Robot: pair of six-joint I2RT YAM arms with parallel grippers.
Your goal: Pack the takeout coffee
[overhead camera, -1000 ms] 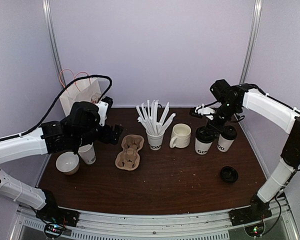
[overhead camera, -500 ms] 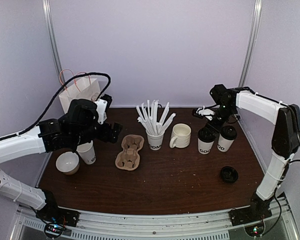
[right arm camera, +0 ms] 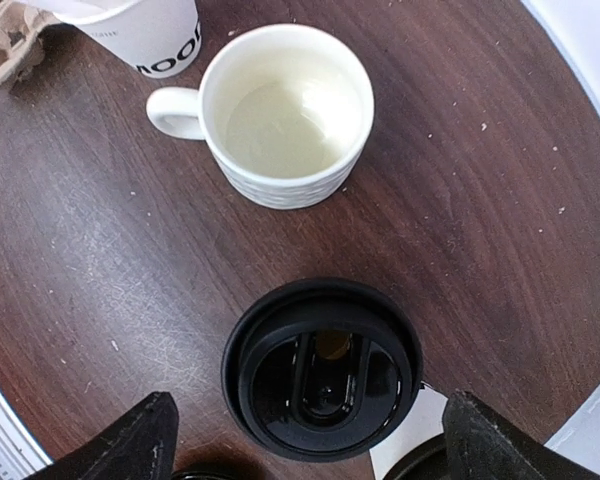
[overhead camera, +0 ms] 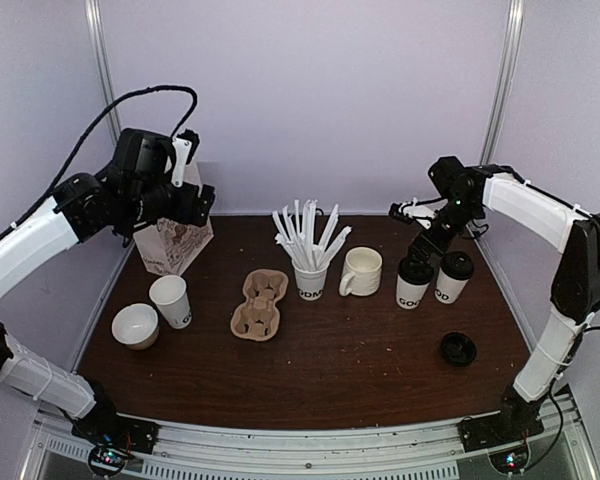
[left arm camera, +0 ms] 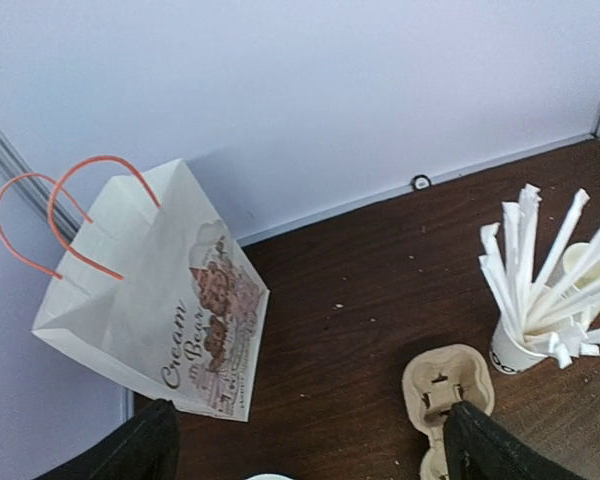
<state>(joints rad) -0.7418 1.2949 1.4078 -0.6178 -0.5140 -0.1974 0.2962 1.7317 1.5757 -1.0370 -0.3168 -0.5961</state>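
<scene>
Two lidded takeout cups stand upright on the right side of the desk [overhead camera: 360, 375], long axes vertical and black lids facing up. The inner cup [overhead camera: 409, 287] stands just beside the outer cup [overhead camera: 451, 279], lettering toward the front.

The right end effector [right arm camera: 310, 398] hangs directly above the inner cup's lid [right arm camera: 322, 365] and points down. Its fingers [right arm camera: 150, 440] are spread wide to either side of the lid and grip nothing. The right arm arches in from the desk's right edge, elbow high.

A cream mug [right arm camera: 285, 115] sits just left of the cups. Farther left are a cup of white sticks [overhead camera: 308, 268] and a cardboard carrier [overhead camera: 260, 303].

At far left, the left end effector [left arm camera: 312, 405] is raised, spread apart and empty above a paper bag [left arm camera: 150, 310] by the back wall. A loose black lid [overhead camera: 458, 348] lies nearer the front.
</scene>
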